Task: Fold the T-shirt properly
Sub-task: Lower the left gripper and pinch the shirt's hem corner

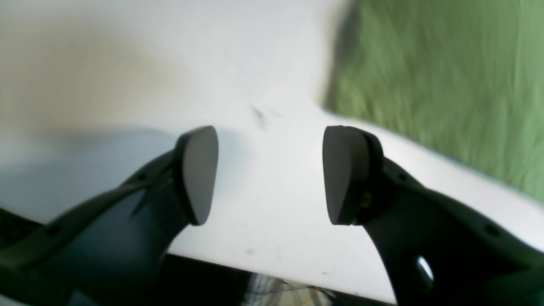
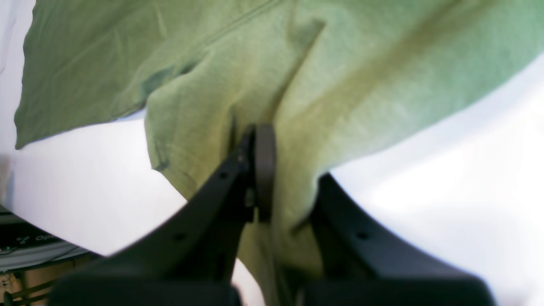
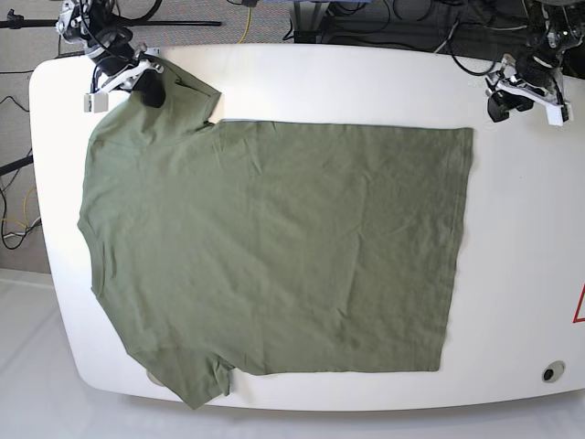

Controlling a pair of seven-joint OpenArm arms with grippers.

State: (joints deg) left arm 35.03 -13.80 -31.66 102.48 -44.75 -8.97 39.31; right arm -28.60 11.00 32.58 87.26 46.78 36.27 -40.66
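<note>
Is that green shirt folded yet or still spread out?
Spread out. The shirt lies flat on the table, unfolded, though the right gripper has pinched one sleeve.

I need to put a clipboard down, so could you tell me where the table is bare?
The table is bare between the T-shirt hem and the rim, and in narrower strips along both long edges. The sleeve corner, with the right gripper pinching fabric, is crowded.

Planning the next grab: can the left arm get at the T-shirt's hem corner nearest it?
Probably yes. The left gripper hangs open over bare table, with nothing between it and the T-shirt corner close by.
</note>
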